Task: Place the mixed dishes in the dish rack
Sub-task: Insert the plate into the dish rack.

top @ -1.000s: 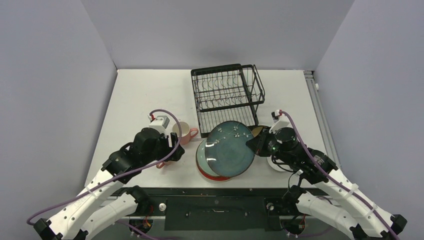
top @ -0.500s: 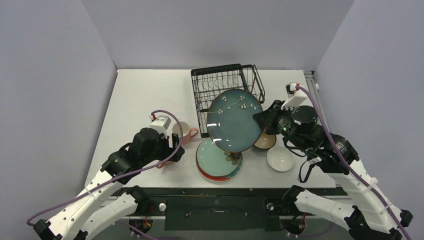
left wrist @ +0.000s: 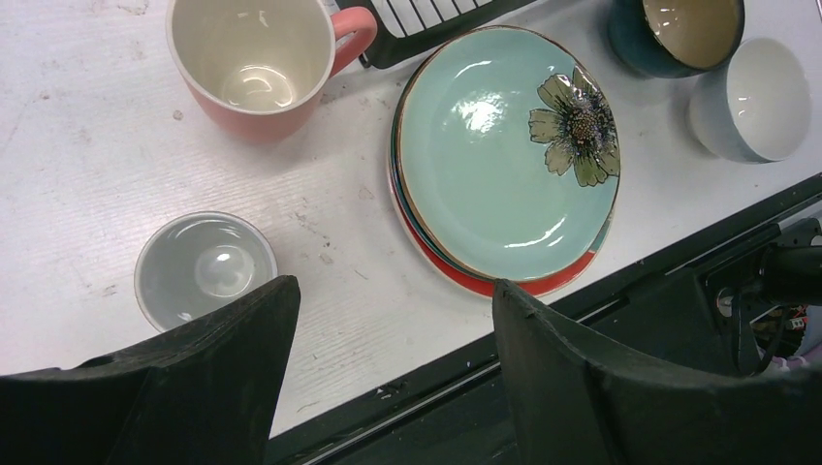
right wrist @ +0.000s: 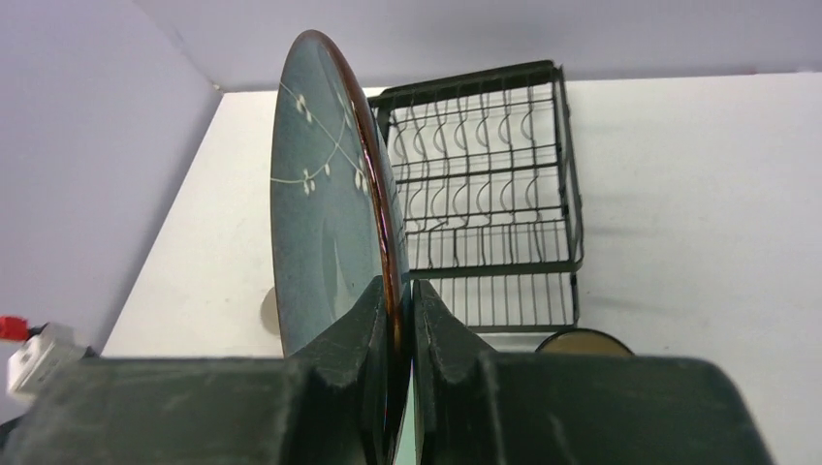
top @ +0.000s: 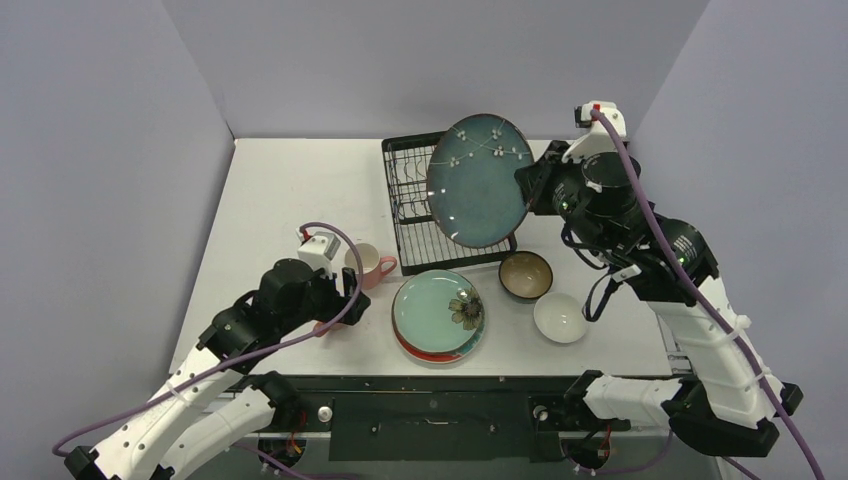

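Teal plate (top: 478,180) held over rack (top: 404,205).
Right claw (right wrist: 393,302) clamps plate's rim, plate near upright; left claw (left wrist: 392,295) open, empty, front-left of rack near pink mug (left wrist: 254,60).

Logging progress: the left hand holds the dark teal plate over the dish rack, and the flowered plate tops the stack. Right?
No, the right hand holds the dark teal plate over the dish rack, as the top external view shows; the flowered plate does top the stack.

dish rack (top: 407,205): partly behind teal plate (top: 478,180) | red-orange plate (left wrist: 543,287): seemingly rim only
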Motion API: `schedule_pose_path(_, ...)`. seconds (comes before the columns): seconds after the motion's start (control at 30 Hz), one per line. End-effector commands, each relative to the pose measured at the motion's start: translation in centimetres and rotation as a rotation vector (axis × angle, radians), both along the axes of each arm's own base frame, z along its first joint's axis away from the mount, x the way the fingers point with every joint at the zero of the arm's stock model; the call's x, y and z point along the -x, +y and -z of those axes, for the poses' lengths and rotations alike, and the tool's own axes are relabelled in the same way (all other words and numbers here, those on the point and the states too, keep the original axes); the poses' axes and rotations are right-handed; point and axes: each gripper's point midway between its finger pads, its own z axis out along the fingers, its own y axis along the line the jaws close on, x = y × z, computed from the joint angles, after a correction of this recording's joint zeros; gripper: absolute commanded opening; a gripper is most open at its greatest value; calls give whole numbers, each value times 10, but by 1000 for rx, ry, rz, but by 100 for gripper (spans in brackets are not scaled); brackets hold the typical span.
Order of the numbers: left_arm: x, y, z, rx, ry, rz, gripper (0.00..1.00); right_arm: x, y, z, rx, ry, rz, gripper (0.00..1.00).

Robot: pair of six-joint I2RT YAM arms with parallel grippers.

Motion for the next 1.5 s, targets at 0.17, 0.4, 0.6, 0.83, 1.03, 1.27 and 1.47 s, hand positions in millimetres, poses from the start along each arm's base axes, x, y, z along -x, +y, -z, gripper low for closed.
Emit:
schedule_pose_path(0.17,-5,-2,-14,47,-66,2,70,-27,-27,-91,-63,-240,186,0)
schedule_pose_path(0.4,-5,-2,-13,41,-63,0,70,-44,-46,-103,33,-278,316,0)
schedule_pose_path(0.6,-5,-1,-14,43,-66,-2,70,-55,-55,-110,93,-302,387,0)
schedule_pose_path(0.83,-5,-1,-14,41,-67,-2,70,-74,-51,-106,190,-301,432,0)
schedule_pose_path(1.03,-5,1,-15,44,-74,-10,70,-87,-51,-103,275,-306,475,0)
schedule_pose_path(1.27,-7,2,-15,43,-74,-16,69,-102,-45,-98,390,-305,486,0)
schedule_pose_path(1.47,-8,3,-15,44,-74,-20,69,-113,-38,-92,482,-304,466,0)
